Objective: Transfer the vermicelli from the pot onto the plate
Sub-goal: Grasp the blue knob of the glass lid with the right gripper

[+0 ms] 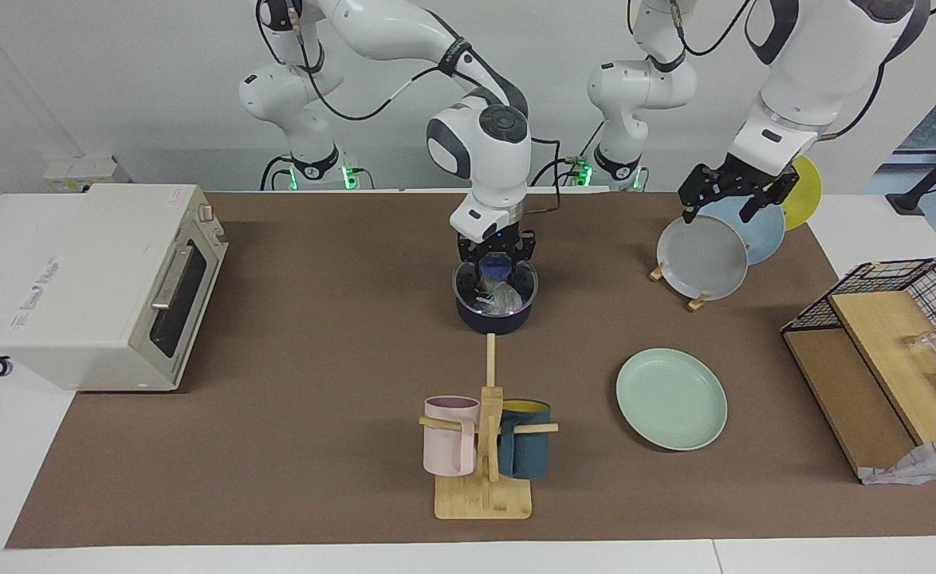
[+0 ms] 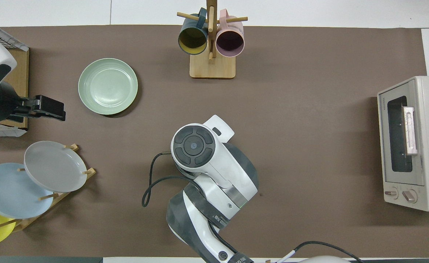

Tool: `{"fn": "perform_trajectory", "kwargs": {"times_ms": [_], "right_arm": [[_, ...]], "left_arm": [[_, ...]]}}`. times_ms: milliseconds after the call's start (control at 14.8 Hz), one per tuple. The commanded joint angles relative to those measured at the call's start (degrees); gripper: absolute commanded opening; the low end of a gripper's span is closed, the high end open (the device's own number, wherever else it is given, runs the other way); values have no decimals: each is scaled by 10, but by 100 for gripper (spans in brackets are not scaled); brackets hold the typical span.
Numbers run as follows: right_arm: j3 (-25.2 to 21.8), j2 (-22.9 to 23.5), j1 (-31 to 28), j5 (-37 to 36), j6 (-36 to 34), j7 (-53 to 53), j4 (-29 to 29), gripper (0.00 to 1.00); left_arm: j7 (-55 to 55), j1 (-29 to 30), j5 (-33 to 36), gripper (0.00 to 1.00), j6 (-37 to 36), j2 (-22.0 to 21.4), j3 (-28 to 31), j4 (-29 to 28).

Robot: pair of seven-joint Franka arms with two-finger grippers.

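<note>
Mat near robots: bare brown strip around the pot [image 1: 493, 312], room both sides toward toaster oven [image 1: 109, 283] and plate rack [image 1: 695, 299]. Pot mid-table, glass lid [image 1: 496, 287] on it, vermicelli [image 1: 501, 298] seen thru glass as whitish tangle inside; hidden under arm in overhead view. Right gripper [image 1: 497, 257] straight down over pot, fingers set either side of blue lid knob [image 1: 497, 265], closing on it. Left gripper [image 1: 725, 195] up over mat between green plate and rack w/ grey, blue, yellow plates, fingers spread, waits. Farther out: plate [image 1: 671, 399] flat, nothing on it, toward left arm's end, well apart from pot. Mug stand [image 1: 484, 454] w/ pink + teal mugs farthest.
</note>
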Motion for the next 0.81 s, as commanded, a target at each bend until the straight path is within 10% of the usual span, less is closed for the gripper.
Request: {"fn": "perform_trajectory", "kwargs": {"times_ms": [0, 743], "right_arm": [[2, -14, -5, -9, 13, -18, -17, 58], [1, -27, -103, -12, -66, -146, 47, 57]], "left_arm": [[6, -4, 7, 100, 14, -10, 2, -16], [-1, -33, 5, 100, 23, -9, -1, -22]]}}
